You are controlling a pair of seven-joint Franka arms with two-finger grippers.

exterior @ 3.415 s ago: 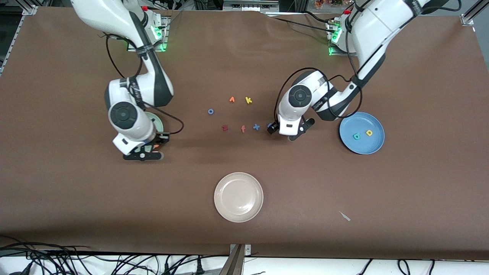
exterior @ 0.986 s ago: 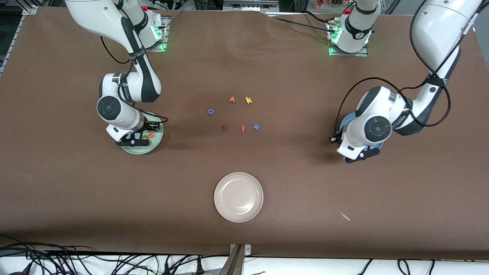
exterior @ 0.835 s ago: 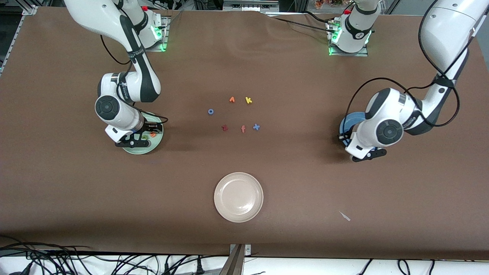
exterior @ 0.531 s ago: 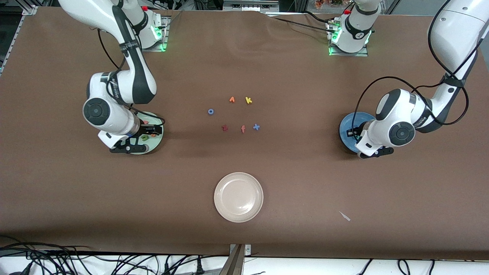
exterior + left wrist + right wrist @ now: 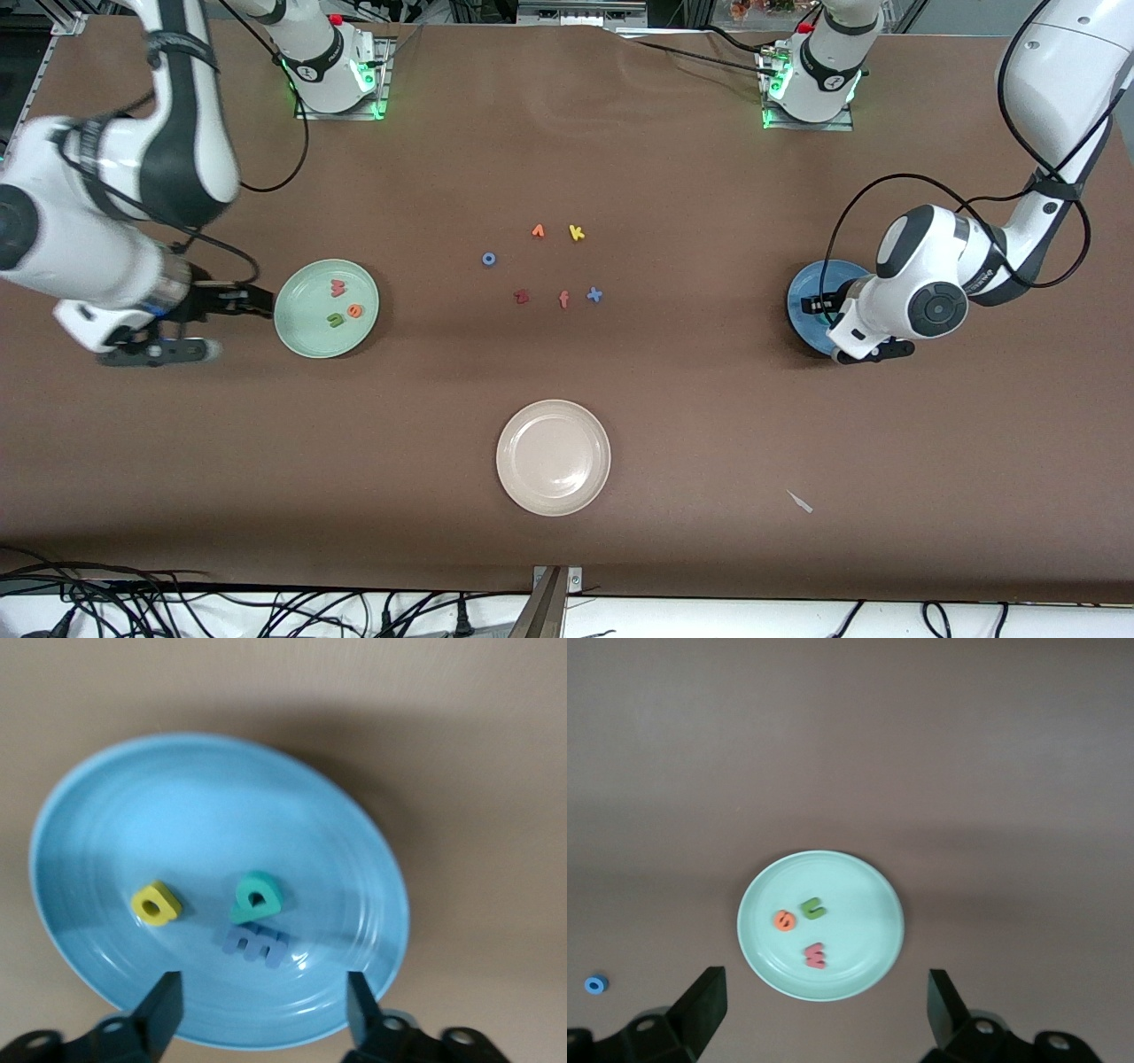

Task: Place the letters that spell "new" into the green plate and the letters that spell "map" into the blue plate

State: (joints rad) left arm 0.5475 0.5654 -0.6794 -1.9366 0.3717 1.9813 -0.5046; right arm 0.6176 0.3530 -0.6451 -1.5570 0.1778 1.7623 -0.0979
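Note:
The green plate (image 5: 306, 312) holds the pinkish-red w (image 5: 337, 288), olive n (image 5: 335, 320) and orange e (image 5: 354, 311). My right gripper (image 5: 208, 326) hangs open and empty high over the table, beside that plate toward the right arm's end. Its wrist view shows the green plate (image 5: 859, 904) with e (image 5: 784, 920), n (image 5: 812, 908) and w (image 5: 815, 955) between the open right gripper (image 5: 824, 1010). My left gripper (image 5: 850, 328) stands open over the blue plate (image 5: 804, 306). In that blue plate (image 5: 177, 815) lie the yellow p (image 5: 157, 904), teal a (image 5: 258, 896) and blue m (image 5: 255, 944), just clear of the left gripper (image 5: 264, 1014).
Mid-table lie loose letters: an orange one (image 5: 538, 231), yellow k (image 5: 577, 233), blue o (image 5: 488, 259), dark red z (image 5: 522, 297), salmon f (image 5: 564, 299), blue x (image 5: 594, 295). A cream plate (image 5: 554, 457) sits nearer the front camera, a pale scrap (image 5: 800, 501) beside it.
The left gripper carried the blue m over the blue plate and opened; the m now lies in the plate. The right arm rose and swung off the green plate toward its end.

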